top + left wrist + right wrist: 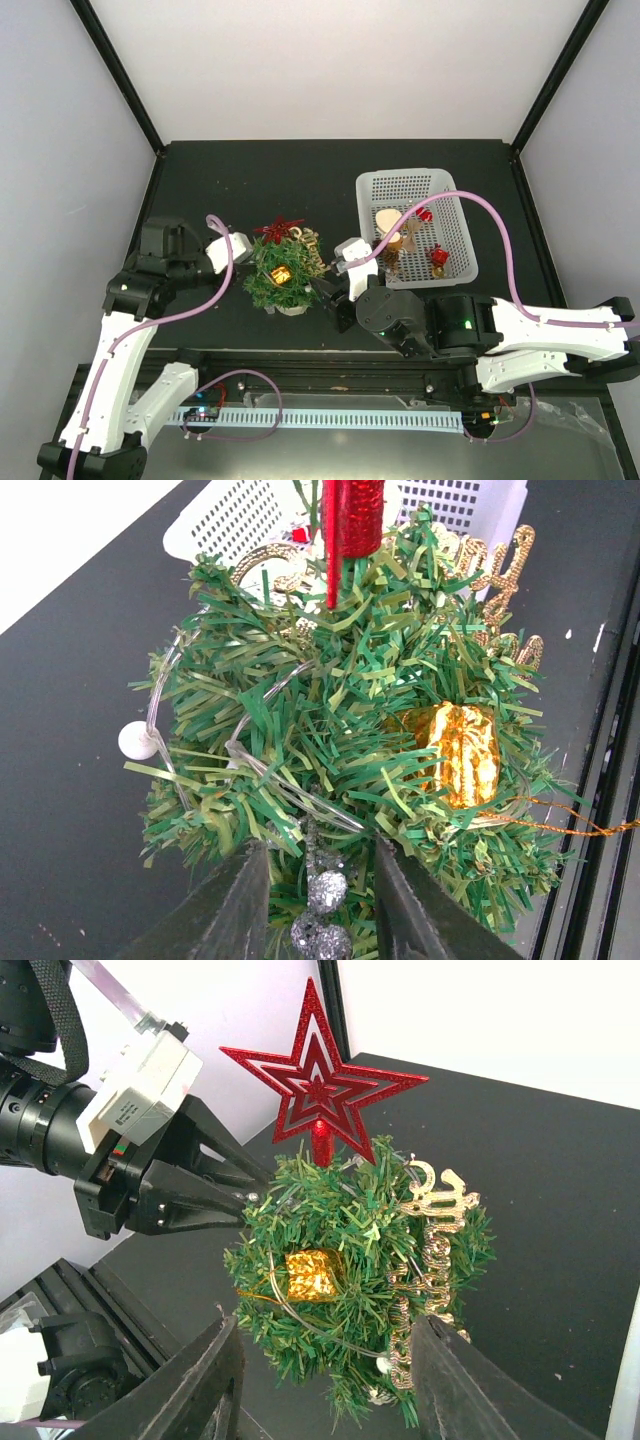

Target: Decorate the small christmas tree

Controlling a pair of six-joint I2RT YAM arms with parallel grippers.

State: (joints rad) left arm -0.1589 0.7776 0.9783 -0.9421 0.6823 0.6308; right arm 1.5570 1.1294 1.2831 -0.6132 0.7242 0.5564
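The small christmas tree [283, 272] stands on the black table between both grippers. It carries a red star [320, 1075] on top, a gold gift box [312, 1275] and a gold glitter word sign [430, 1250]. A clear light wire with a white bead [137, 740] loops round it. My left gripper [322, 848] is open at the tree's left side. A silver glitter ball sprig [327, 892] sits between its jaws, apart from both. My right gripper [326, 1322] is open and empty, jaws wide, just short of the tree's right side.
A white mesh basket [450, 190] stands right of the tree and holds red ornaments [438, 258], a gold one [397, 240] and a pale heart [388, 218]. The left gripper [258, 1188] shows at the left of the tree in the right wrist view. Black frame posts stand at the table's back corners.
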